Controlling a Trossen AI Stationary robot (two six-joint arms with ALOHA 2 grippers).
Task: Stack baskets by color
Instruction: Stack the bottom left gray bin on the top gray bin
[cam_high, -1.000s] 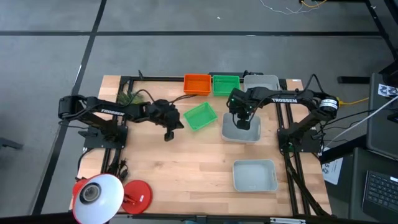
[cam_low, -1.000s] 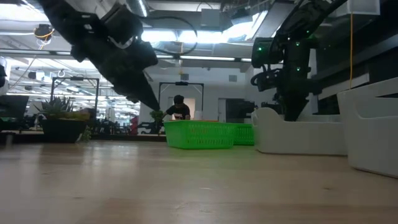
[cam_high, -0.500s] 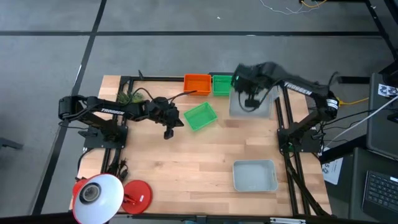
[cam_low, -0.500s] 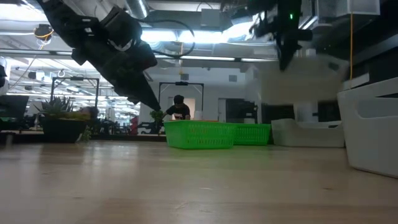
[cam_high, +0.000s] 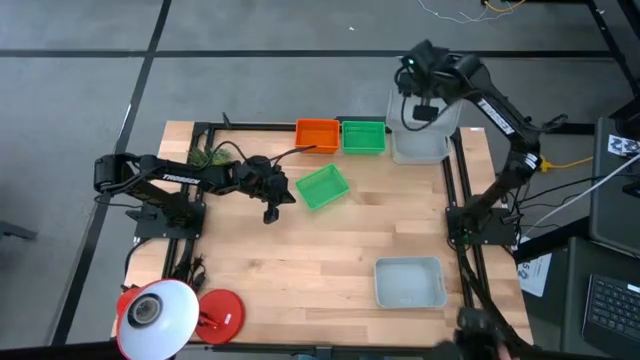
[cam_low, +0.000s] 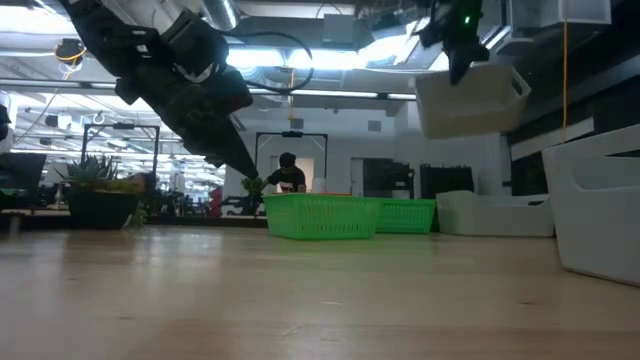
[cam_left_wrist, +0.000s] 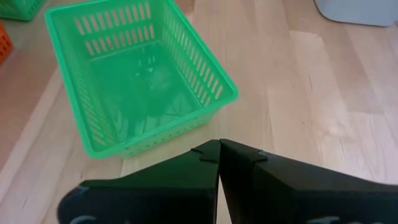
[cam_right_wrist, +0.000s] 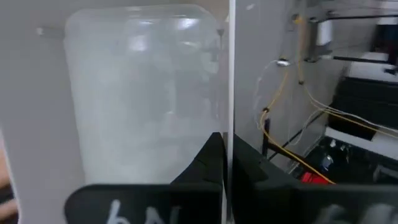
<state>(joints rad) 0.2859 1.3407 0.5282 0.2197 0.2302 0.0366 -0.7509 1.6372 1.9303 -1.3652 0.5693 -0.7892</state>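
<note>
High view, right gripper (cam_high: 424, 103): clenched on the wall of a grey-white basket (cam_high: 420, 140), held above the far right corner of the table (cam_high: 300, 270)
High view, left gripper (cam_high: 271, 213): fingers pressed together, holding nothing, just left of the loose green basket (cam_high: 322, 187)
High view, far edge: an orange basket (cam_high: 318, 135) and a second green basket (cam_high: 363, 137) side by side
High view, near right: another grey-white basket (cam_high: 409, 283)
High view, near left: a red-and-white lamp (cam_high: 165, 312)
Low view: the held basket (cam_low: 470, 98) hangs tilted, clear of the tabletop; one more grey-white basket (cam_low: 495, 213) rests on the table below it
Left wrist view: fingers (cam_left_wrist: 205, 151) closed together, the green basket (cam_left_wrist: 134, 74) just beyond them
Right wrist view: the fingers (cam_right_wrist: 211, 155) grip the translucent wall of the basket (cam_right_wrist: 137, 93)
</note>
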